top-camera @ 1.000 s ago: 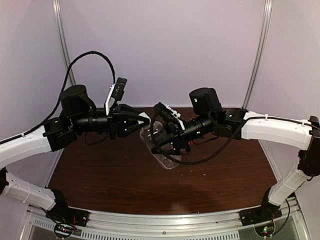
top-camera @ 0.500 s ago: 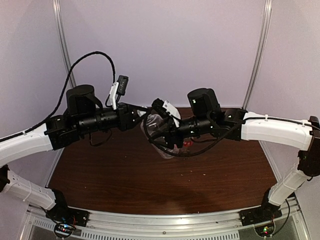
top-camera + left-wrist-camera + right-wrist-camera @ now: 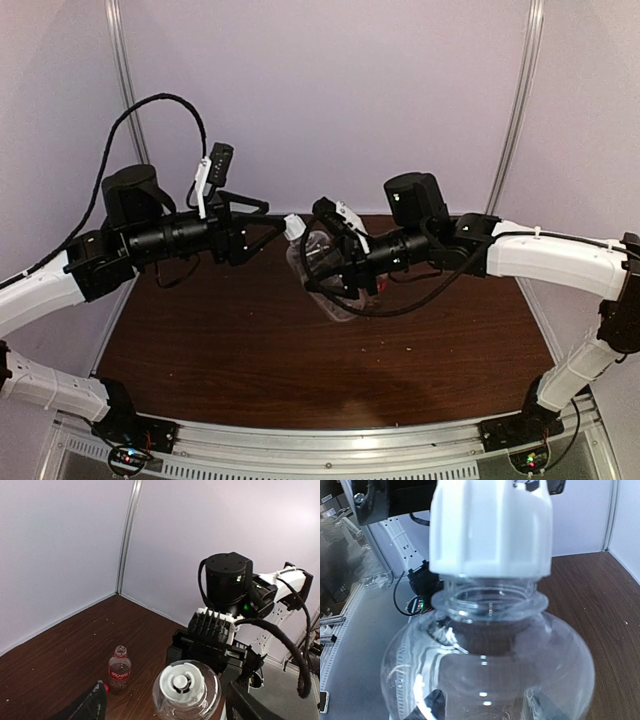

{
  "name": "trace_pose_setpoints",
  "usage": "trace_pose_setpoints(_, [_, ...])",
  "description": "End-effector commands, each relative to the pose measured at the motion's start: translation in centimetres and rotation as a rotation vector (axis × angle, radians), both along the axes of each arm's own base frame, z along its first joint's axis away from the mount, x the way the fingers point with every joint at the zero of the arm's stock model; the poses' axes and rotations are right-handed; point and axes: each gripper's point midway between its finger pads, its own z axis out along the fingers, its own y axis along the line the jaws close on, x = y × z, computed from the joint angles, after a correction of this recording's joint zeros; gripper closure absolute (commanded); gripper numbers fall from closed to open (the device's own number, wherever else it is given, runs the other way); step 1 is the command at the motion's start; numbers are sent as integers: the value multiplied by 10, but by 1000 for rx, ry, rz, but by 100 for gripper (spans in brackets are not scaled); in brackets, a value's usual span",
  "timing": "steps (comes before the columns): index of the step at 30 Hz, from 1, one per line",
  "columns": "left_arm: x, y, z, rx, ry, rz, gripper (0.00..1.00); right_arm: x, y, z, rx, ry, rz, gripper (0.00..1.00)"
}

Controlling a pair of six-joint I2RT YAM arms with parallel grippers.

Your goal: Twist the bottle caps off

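The right hand (image 3: 322, 272) pinched the tall bottle (image 3: 338, 302) above the bench (image 3: 200, 340), holding it tilted. The white cap (image 3: 294, 227) sat on the bottle's neck (bare threads showed beneath it in the right wrist view). The left hand (image 3: 272, 228) was spread, with a finger on either side of the cap and neither gripping it. The short bottle (image 3: 119, 669), red-labelled, stood upright on the bench, well apart.
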Motion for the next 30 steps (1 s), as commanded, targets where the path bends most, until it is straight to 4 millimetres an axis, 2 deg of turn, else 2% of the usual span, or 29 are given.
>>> trace_pose_setpoints(1, [-37, -4, 19, -29, -149, -232, 15, -41, -5, 24, 85, 5, 227, 58])
trace_pose_setpoints(7, [-68, -12, 26, -65, -213, -447, 15, -69, -9, 33, 122, 66, 402, 58])
trace_pose_setpoints(13, [-81, -24, 30, -119, -217, -598, 21, -79, -10, 37, 155, 108, 486, 58])
trace_pose_setpoints(21, [-85, -33, 28, -154, -203, -695, 32, -81, -8, 35, 169, 127, 514, 58])
trace_pose_setpoints(30, [-83, -38, 14, -142, -164, -714, 51, -77, -4, 31, 170, 126, 498, 59])
